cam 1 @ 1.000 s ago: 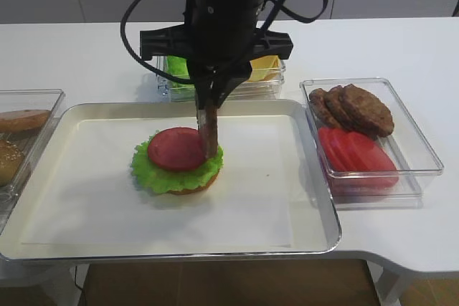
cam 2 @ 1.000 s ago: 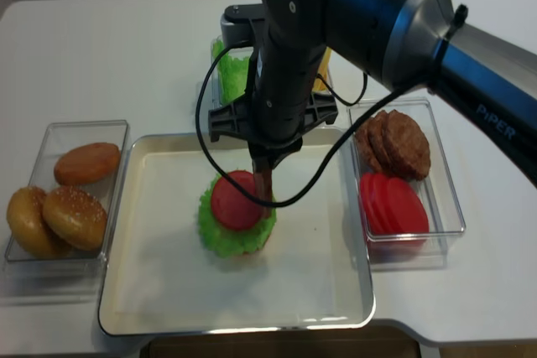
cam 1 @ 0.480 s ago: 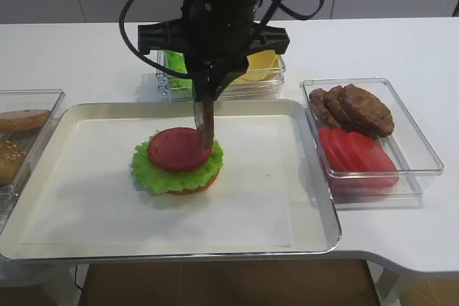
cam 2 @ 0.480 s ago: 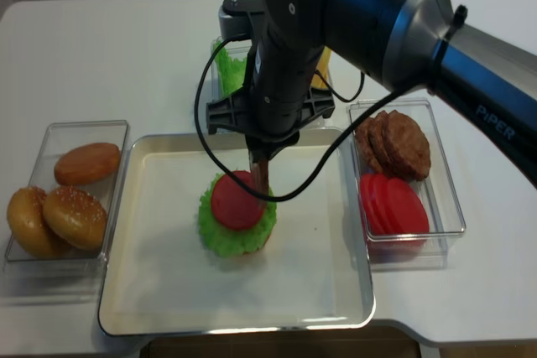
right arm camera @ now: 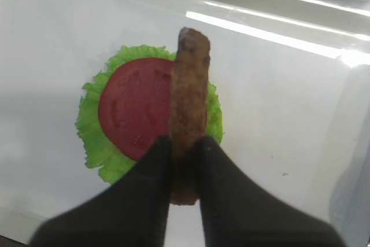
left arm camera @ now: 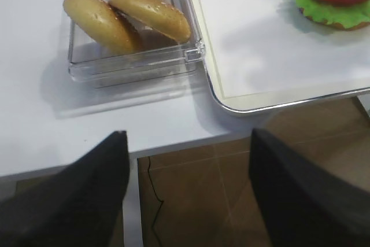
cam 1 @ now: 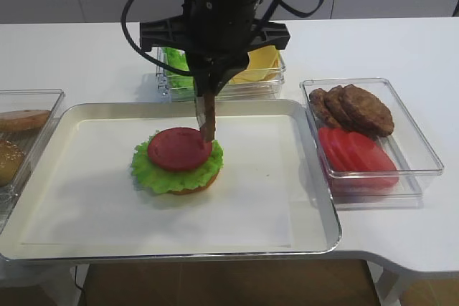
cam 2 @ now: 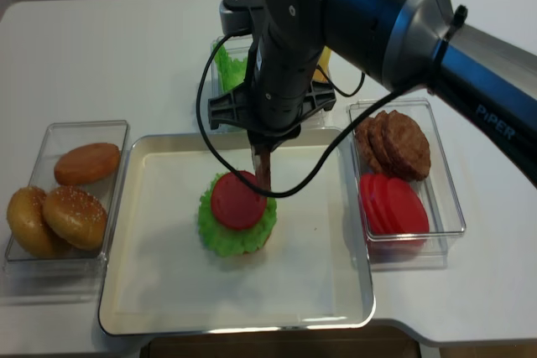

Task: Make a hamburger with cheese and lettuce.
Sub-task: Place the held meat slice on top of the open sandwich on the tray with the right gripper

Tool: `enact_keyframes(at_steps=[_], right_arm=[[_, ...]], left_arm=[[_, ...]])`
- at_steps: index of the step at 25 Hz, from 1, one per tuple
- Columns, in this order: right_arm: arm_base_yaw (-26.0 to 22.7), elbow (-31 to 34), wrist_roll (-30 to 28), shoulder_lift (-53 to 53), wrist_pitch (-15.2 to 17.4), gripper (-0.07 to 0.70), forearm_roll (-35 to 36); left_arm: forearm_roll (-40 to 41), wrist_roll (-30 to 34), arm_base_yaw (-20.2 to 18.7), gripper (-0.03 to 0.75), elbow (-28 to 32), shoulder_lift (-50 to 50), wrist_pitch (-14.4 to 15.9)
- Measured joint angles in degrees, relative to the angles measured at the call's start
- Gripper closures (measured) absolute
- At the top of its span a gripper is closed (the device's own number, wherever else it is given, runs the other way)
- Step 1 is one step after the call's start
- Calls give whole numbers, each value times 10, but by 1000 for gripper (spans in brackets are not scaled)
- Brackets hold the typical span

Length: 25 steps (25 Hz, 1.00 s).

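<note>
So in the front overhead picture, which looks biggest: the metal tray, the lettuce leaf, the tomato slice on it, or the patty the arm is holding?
Largest to smallest as they appear:
1. metal tray
2. lettuce
3. tomato slice
4. patty, held edge-on by the right gripper, so only its thin side shows

The hamburger (cam 1: 177, 162) shows bright green lettuce (cam 1: 166, 175) under a red tomato slice (cam 1: 178, 148). A brown patty (right arm camera: 188, 100) hangs in black jaws. Yellow-orange cheese (cam 1: 262, 61) fills a clear box. Golden, seed-speckled buns (left arm camera: 151, 14) sit beside the silver tray (cam 1: 308, 177) on the white counter (cam 1: 401, 41).
</note>
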Motion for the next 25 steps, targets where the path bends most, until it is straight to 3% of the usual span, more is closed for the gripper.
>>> enact_keyframes(at_steps=[4, 10, 25], right_arm=[[0, -15, 0, 5, 4, 505, -2], [4, -61, -8, 23, 35, 505, -27], [15, -70, -23, 39, 37, 505, -21]], left_arm=[[0, 0, 0, 232, 0, 0, 0], [0, 0, 0, 232, 0, 0, 0], [0, 0, 0, 232, 0, 0, 0]])
